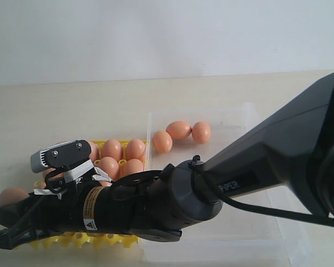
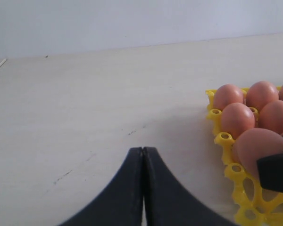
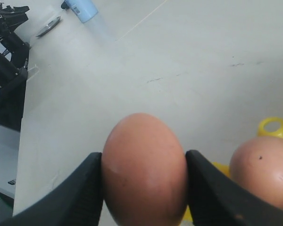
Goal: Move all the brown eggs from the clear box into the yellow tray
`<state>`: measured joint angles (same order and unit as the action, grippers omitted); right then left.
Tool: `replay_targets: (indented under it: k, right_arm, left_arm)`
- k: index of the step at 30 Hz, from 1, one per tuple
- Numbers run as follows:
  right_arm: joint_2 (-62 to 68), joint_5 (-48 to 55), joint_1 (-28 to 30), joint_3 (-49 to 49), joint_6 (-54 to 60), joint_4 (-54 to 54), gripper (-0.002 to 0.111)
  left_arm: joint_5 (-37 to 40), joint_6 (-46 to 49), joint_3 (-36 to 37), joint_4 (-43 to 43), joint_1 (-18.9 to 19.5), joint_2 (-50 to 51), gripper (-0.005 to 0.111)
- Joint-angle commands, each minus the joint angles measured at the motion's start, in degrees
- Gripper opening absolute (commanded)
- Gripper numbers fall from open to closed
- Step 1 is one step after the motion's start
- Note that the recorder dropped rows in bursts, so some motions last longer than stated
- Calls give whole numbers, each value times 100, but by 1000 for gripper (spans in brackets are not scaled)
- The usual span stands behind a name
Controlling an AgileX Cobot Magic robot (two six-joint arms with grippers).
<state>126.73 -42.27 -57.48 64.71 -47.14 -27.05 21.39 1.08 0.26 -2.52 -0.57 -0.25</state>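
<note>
Brown eggs (image 1: 178, 129) — arm (image 1: 172, 203) over yellow tray (image 1: 108, 240)

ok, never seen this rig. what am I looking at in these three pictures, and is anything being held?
This is a robot with two arms, each ending in a two-finger gripper with a camera on its wrist. The exterior view comes from a camera off the arms: the right arm reaches across the pale table over the yellow tray, which holds several brown eggs; three more eggs lie in the clear box. The left wrist view shows the left gripper shut on nothing, beside the tray. The right wrist view shows the right gripper holding one brown egg between its fingers, at the tray's edge.
</note>
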Motion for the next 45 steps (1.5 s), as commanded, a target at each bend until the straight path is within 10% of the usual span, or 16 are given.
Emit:
replay_targets:
  k: [1, 29, 36, 45]
  right_arm:
    - [-76, 50, 14, 32, 91, 140, 41]
    - [-339, 200, 14, 22, 419, 480, 54]
    - [-2509, 3777, 51, 22, 2328, 420, 1]
    - [-3511, 8075, 938, 72, 2471, -1211, 0]
  left_arm:
    - [-5, 14, -26, -17, 15, 25, 0]
    - [-5, 12, -26, -17, 15, 25, 0]
    - [-5, 12, -26, -17, 15, 25, 0]
    - [-5, 12, -26, -17, 15, 25, 0]
